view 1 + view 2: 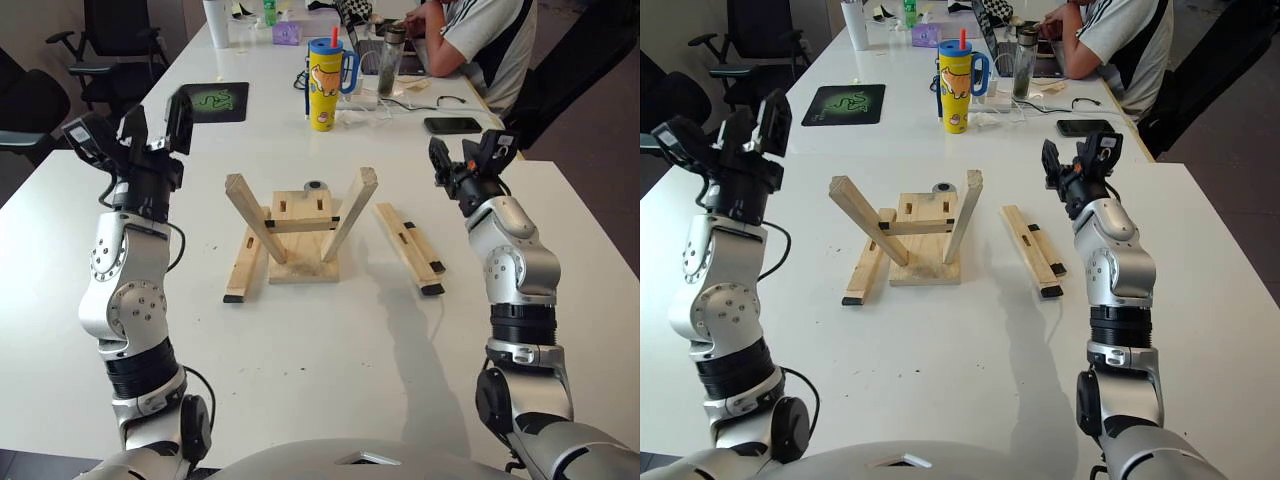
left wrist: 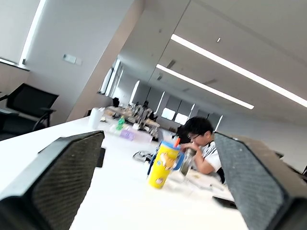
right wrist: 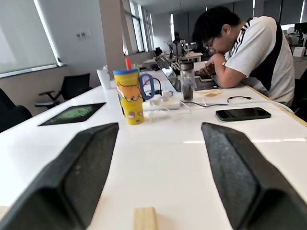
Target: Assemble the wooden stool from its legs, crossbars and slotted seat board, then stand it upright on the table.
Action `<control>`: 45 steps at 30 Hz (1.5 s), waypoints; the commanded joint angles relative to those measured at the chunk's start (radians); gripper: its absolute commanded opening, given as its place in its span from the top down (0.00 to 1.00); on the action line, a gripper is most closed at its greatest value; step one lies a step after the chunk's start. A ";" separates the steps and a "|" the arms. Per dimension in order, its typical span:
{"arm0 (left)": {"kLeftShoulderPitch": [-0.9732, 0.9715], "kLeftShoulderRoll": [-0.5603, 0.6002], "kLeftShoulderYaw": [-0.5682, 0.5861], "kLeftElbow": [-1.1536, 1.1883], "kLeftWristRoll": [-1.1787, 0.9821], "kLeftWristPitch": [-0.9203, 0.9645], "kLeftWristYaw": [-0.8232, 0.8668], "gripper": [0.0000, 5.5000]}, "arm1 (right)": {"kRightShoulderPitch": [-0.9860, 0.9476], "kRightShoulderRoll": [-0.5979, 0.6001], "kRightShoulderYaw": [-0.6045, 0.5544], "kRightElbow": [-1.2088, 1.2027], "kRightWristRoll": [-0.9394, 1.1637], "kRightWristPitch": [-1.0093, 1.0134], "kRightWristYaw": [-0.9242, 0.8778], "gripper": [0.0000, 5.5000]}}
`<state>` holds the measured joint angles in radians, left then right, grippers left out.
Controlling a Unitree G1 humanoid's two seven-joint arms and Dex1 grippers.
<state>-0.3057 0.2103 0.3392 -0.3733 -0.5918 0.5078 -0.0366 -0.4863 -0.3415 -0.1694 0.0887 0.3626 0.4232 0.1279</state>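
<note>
White desk (image 1: 300, 340), head view: mid-desk lies the seat board (image 1: 300, 262) bearing two slanted legs (image 1: 255, 218) and one crossbar (image 1: 303, 225). Loose pieces (image 1: 408, 247) flank it, their count unclear. Left gripper (image 1: 158, 118) and right gripper (image 1: 462, 160) hover empty. Left wrist view: fingers (image 2: 62, 177) wide. Right wrist view: fingers (image 3: 81, 167) wide, one wood end (image 3: 145, 219) cut off.

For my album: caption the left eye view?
Half-built wooden stool on the table, spare legs alongside, left gripper and right gripper raised open.
</note>
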 commanded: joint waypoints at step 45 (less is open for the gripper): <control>-0.206 0.288 -0.455 0.613 0.401 -0.019 -0.571 0.24 | -0.357 0.105 0.239 0.376 -0.170 -0.223 0.579 0.41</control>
<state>-0.5516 0.4814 -0.1426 0.2606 -0.1924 0.4870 -0.6058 -0.8273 -0.1844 0.0786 0.3985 0.2230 0.2122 0.6927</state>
